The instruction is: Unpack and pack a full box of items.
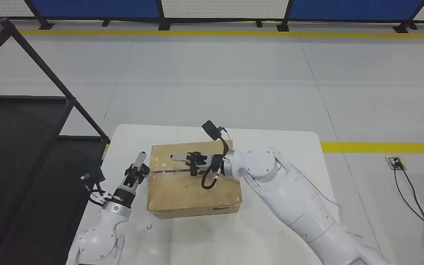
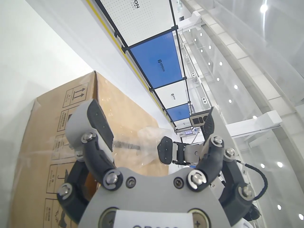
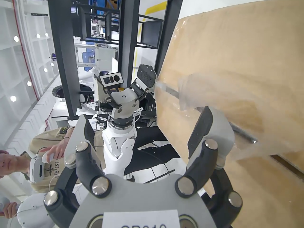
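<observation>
- Right end effector (image 3: 144, 122): fingers apart and empty. It lay over the top of the box (image 1: 192, 189), with one finger (image 3: 201, 129) just beside the clear tape (image 3: 201, 88) on the middle seam. Contact could not be told.
- Left end effector (image 2: 152, 117): fingers apart and empty, at the box's left edge near the seam end, facing the right end effector.
- Box was shut and sat mid-way on the white table (image 1: 278, 218).
- Tape looked wrinkled and partly lifted.
- Black rack (image 1: 40, 132) stood left of the table.
</observation>
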